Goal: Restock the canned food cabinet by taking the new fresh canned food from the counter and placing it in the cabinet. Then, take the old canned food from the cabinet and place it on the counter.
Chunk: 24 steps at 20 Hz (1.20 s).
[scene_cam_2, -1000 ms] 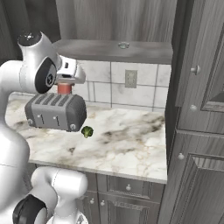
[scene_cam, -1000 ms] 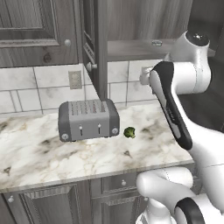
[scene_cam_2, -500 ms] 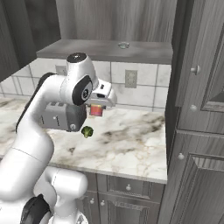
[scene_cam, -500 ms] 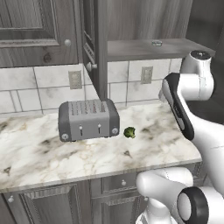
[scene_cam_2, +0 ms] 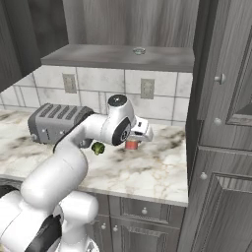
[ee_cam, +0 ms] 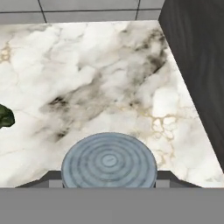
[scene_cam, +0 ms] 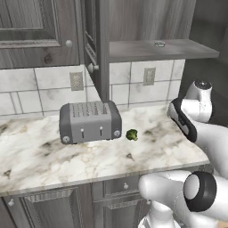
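Gripper (scene_cam_2: 133,142) clamped on old canned food (scene_cam_2: 131,144), can held between fingers just above the marble surface (scene_cam_2: 147,167), right of broccoli (scene_cam_2: 98,147).

I'm looking straight down the gripper (ee_cam: 109,181) at the round ribbed metal top of the old canned food (ee_cam: 109,162), which sits right between the two dark fingertips (ee_cam: 49,178), one poking out on each side of it. Beyond the can the marble worktop (ee_cam: 100,74) spreads out, pale with dark grey-brown veins. A dark bit of broccoli (ee_cam: 5,116) peeks in off to the left of the gripper. To the right there's a dark wood-grain panel (ee_cam: 197,57), and grey wall tiles (ee_cam: 87,9) run along the far edge.
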Available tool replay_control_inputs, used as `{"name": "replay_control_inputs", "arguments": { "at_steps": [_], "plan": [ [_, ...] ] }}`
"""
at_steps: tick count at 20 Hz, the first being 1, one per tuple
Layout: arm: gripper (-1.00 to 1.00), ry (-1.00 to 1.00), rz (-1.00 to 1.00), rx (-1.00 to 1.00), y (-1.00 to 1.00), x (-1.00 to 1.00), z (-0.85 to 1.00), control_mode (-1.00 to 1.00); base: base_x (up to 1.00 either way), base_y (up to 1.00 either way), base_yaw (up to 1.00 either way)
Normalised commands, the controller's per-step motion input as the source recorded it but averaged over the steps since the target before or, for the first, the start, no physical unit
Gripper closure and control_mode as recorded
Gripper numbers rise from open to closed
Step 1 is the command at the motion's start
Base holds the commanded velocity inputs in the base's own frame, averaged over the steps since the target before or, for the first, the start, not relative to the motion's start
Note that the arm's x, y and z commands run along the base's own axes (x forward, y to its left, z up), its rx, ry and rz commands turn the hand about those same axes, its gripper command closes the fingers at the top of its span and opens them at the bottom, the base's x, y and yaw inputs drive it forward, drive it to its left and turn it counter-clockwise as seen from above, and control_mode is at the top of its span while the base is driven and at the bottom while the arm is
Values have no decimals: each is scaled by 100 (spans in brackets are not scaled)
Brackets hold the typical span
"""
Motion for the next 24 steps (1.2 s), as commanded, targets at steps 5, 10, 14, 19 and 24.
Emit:
{"name": "replay_control_inputs", "arguments": {
  "at_steps": [5,10,14,19,24],
  "plan": [
    [100,0,0,0,-6,42,-99,-100,0,0,0],
    [100,-7,0,0,-9,40,-80,-100,0,0,0],
    [-100,-6,0,0,-4,3,-62,-100,0,0,0],
    [-100,0,-5,1,0,-25,-7,-100,0,0,0],
    [-100,5,-11,7,0,-20,53,-100,0,0,0]
  ]
}}
